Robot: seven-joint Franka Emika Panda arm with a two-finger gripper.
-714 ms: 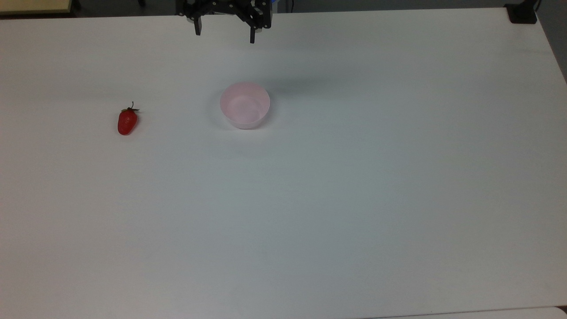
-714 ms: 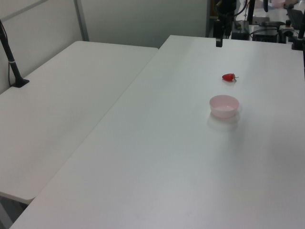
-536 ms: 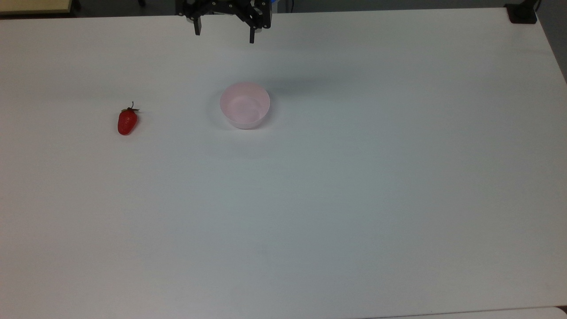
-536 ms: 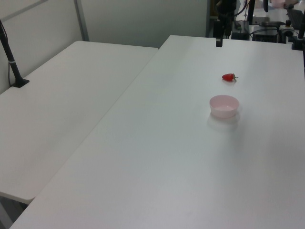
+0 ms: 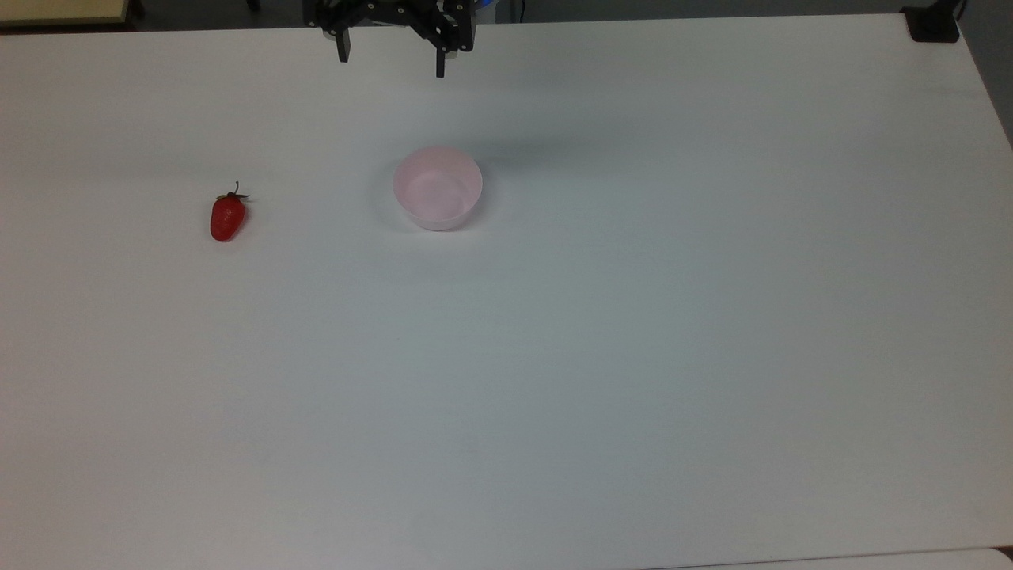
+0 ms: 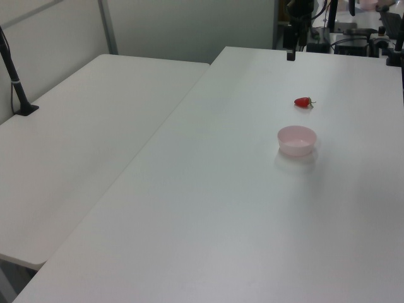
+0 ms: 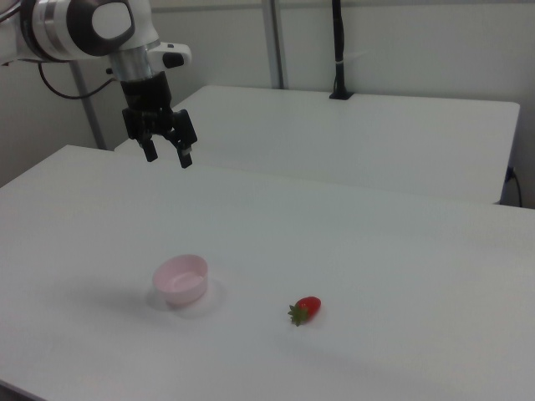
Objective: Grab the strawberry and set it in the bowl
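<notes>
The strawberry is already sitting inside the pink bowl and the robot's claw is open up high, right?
Not quite. The strawberry is not inside the pink bowl; it lies on the white table, apart from the bowl, as the top view shows. The rest holds: the gripper is open and up high above the table.

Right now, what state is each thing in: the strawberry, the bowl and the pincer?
strawberry: lying on its side on the table, apart from the bowl, not gripped.
bowl: upright on the table, nothing in it.
pincer: open, holding nothing, raised above the table's far edge in the top view, clear of both things.
</notes>
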